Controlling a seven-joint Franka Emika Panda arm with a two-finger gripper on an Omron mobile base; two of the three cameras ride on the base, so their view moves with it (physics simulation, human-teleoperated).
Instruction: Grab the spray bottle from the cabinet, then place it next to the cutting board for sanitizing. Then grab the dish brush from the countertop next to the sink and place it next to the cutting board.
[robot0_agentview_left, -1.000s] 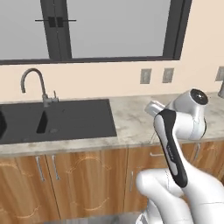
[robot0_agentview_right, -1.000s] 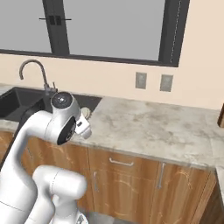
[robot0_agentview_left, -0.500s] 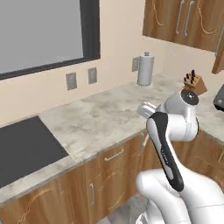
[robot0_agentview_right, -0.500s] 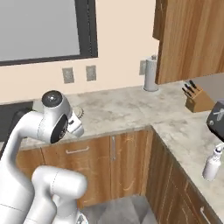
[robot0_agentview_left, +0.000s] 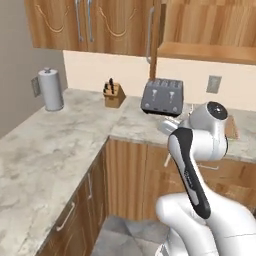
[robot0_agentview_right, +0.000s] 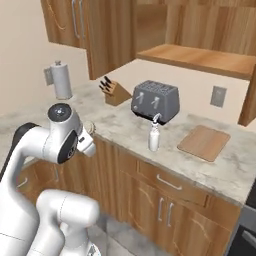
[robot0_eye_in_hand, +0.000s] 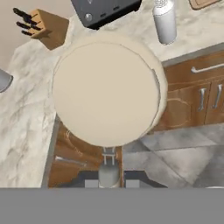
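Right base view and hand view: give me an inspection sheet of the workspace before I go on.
Surface: countertop, marbled, turning a corner.
Job's things: spray bottle upright on the countertop, left of the cutting board, apart from it; dish brush apparently at the gripper, round head close to the camera.
Clutter: toaster, knife block, paper towel roll.
Grippers: gripper, jaws seem shut on the brush's grey stem.
Cables: nothing seen.
Surroundings: cabinet open above the toaster; wall outlet.
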